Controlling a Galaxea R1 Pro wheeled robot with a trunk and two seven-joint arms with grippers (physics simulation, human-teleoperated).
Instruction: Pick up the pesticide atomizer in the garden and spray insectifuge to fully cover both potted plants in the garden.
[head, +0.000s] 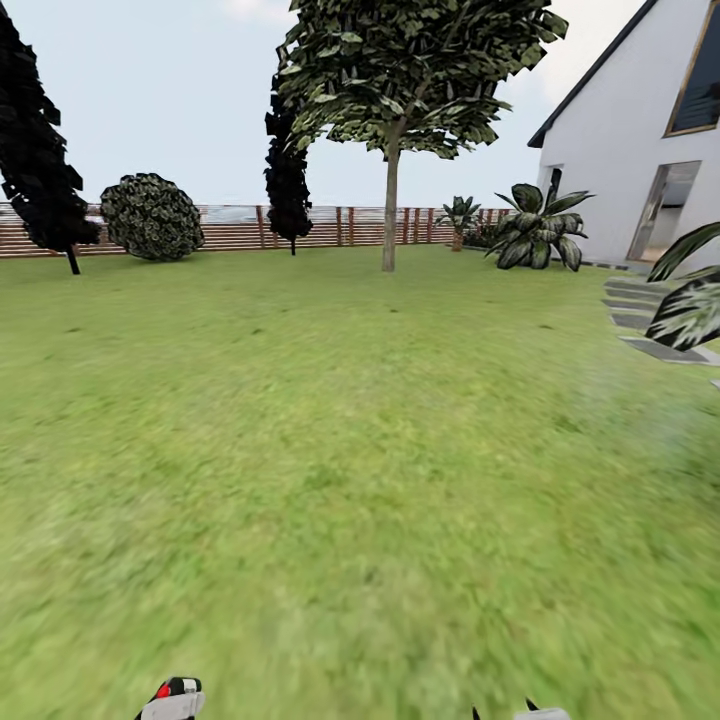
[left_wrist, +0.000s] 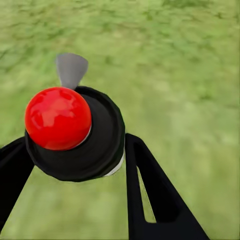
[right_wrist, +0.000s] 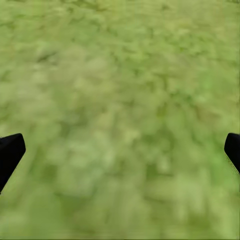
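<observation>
atomizer (left_wrist: 75, 132) between left fingers (left_wrist: 150, 190), red cap toward camera

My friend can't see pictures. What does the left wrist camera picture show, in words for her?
The left gripper holds the pesticide atomizer, a round black bottle with a shiny red ball on top and a small grey nozzle, between its two black jaws. Blurry green lawn lies behind it.
</observation>
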